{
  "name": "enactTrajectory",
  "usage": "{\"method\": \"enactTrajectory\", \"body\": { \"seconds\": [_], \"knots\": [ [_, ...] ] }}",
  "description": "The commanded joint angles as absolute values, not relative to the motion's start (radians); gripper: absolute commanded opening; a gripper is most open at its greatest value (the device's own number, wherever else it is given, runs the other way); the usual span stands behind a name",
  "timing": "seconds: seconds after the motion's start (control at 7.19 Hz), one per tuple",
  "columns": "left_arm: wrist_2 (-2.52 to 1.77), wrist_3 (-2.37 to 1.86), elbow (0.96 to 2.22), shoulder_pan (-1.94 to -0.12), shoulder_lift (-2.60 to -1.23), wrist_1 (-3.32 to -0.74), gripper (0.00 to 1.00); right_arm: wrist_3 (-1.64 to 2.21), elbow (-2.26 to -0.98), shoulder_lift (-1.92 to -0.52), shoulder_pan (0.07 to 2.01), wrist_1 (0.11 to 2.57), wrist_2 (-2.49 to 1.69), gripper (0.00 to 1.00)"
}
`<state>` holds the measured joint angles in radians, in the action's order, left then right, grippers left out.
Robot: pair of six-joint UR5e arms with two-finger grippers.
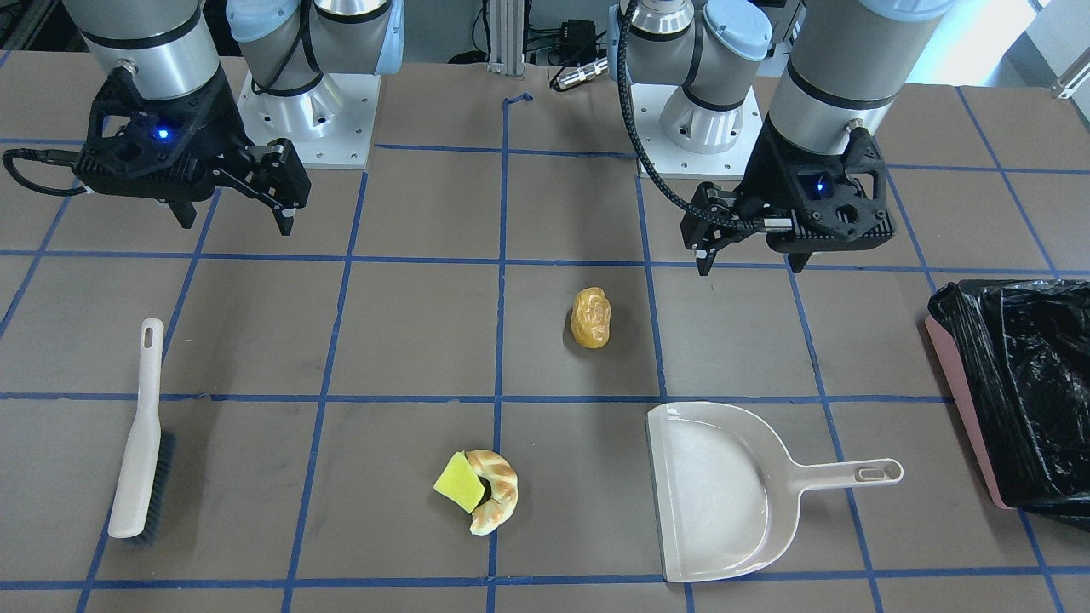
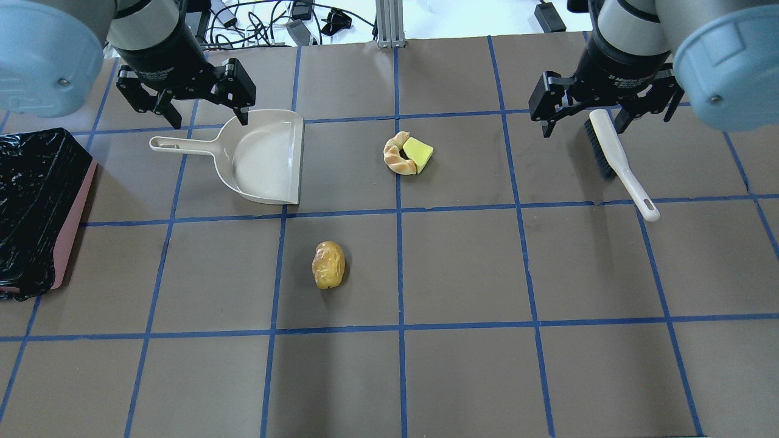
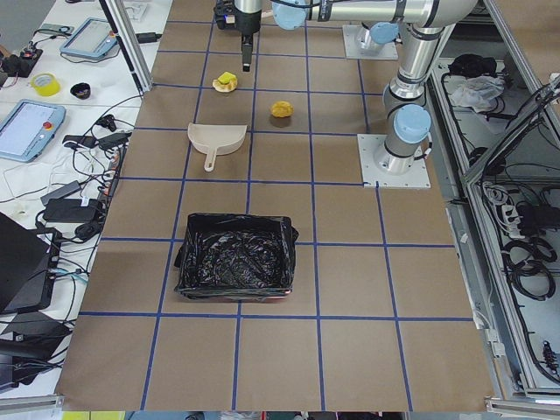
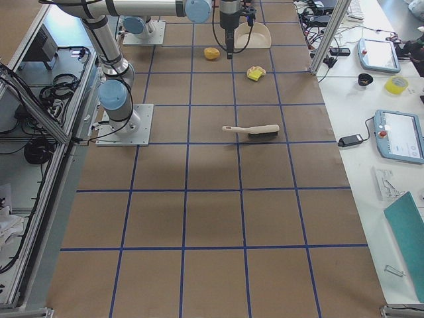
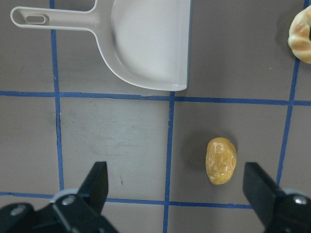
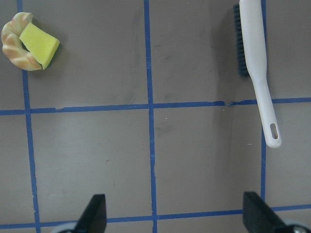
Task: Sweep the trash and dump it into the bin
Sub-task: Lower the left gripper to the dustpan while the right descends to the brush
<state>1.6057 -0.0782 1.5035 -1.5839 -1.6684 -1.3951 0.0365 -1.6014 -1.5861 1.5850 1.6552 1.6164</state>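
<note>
The yellow-green sponge wedge [image 2: 419,152] leans on the tan toy croissant [image 2: 397,154] at mid-table; both also show in the right wrist view [image 6: 39,42]. The amber toy pastry [image 2: 328,264] lies alone, and shows in the left wrist view [image 5: 221,161]. The pink bin [image 2: 76,213] with a black bag stands at the table's left end. My left gripper [image 2: 204,115] hovers open and empty above bare table near the beige dustpan [image 2: 268,155]. My right gripper [image 2: 583,125] hovers open and empty above bare table near the beige brush [image 2: 614,158].
Blue tape lines grid the brown table. The dustpan's handle [image 2: 179,145] points toward the bin. The brush's handle [image 6: 265,107] points toward the robot's side. The arm bases [image 1: 306,111] stand at the robot's edge of the table.
</note>
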Motion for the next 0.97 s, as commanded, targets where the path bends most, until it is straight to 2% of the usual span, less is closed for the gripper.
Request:
{"method": "enactTrajectory", "body": {
  "seconds": [0.0, 0.56, 0.83],
  "knots": [
    [1.609, -0.202, 1.502, -1.582, -1.698, -1.324, 1.00, 0.029, -1.601, -1.586, 1.586, 1.666, 1.603, 1.00],
    [1.617, -0.839, 1.548, -1.479, -1.703, -1.273, 1.00, 0.015, -1.603, -1.583, 1.578, 1.663, 1.555, 1.00],
    [1.643, -0.844, 1.569, -1.476, -1.713, -1.179, 1.00, -0.015, -1.627, -1.566, 1.539, 1.669, 1.557, 1.00]
  ]
}}
